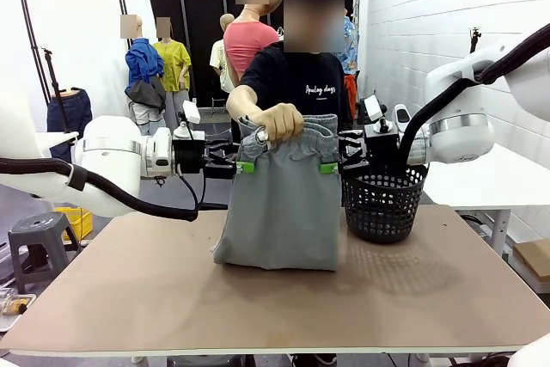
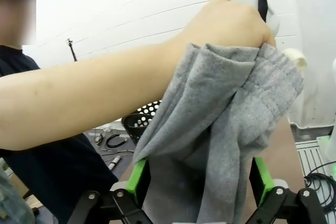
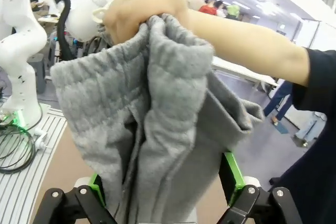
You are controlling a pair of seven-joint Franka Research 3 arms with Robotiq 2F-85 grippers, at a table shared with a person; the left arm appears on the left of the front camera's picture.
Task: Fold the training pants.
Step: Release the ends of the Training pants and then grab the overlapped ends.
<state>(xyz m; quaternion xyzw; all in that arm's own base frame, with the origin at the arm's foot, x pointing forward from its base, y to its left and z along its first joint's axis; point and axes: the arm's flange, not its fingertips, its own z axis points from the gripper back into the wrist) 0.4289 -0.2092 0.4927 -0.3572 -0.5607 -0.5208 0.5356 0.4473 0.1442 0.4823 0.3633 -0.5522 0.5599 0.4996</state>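
Observation:
The training pants (image 1: 279, 204), light grey, hang from a person's hand (image 1: 279, 122) that bunches the waistband; their lower end rests on the brown table (image 1: 129, 298). My left gripper (image 1: 245, 166) is at the waistband's left edge and my right gripper (image 1: 328, 167) at its right edge. In the left wrist view the grey fabric (image 2: 226, 129) hangs loosely between the widely spread green pads of the left gripper (image 2: 199, 179), so it is open. The right wrist view shows the fabric (image 3: 157, 129) likewise between the spread pads of the open right gripper (image 3: 165, 179).
A black mesh basket (image 1: 382, 204) stands on the table just right of the pants, under my right arm. The person stands at the far edge behind the pants. Bare tabletop lies in front and to the left.

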